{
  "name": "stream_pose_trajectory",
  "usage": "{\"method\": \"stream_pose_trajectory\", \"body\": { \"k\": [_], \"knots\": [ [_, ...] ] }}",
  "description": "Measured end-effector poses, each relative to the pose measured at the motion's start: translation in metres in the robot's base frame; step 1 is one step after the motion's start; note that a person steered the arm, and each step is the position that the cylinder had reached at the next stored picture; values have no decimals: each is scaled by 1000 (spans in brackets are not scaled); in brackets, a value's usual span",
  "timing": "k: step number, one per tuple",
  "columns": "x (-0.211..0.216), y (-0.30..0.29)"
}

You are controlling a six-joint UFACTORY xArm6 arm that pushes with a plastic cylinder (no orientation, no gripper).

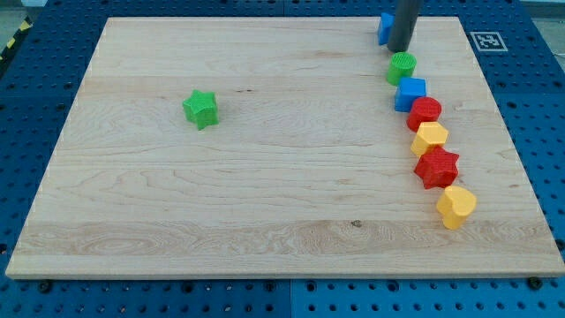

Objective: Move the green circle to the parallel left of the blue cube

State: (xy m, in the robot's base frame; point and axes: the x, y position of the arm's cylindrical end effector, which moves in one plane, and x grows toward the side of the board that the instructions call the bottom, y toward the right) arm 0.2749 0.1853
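Green circle on wooden board

A pale wooden board on a blue pegboard bench carries a green star alone at the view's left and — down the right — a partly hidden blue block, green circle, blue cube, red circle, yellow hexagon, red star, yellow heart.

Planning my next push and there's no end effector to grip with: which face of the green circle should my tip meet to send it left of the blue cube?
Meet the green circle on its right side, pushing toward the view's left. My tip sits just above it now; the blue cube touches it below.
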Motion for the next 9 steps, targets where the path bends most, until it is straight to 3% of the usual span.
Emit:
{"method": "stream_pose_trajectory", "body": {
  "k": [9],
  "knots": [
    [62, 2]
  ]
}}
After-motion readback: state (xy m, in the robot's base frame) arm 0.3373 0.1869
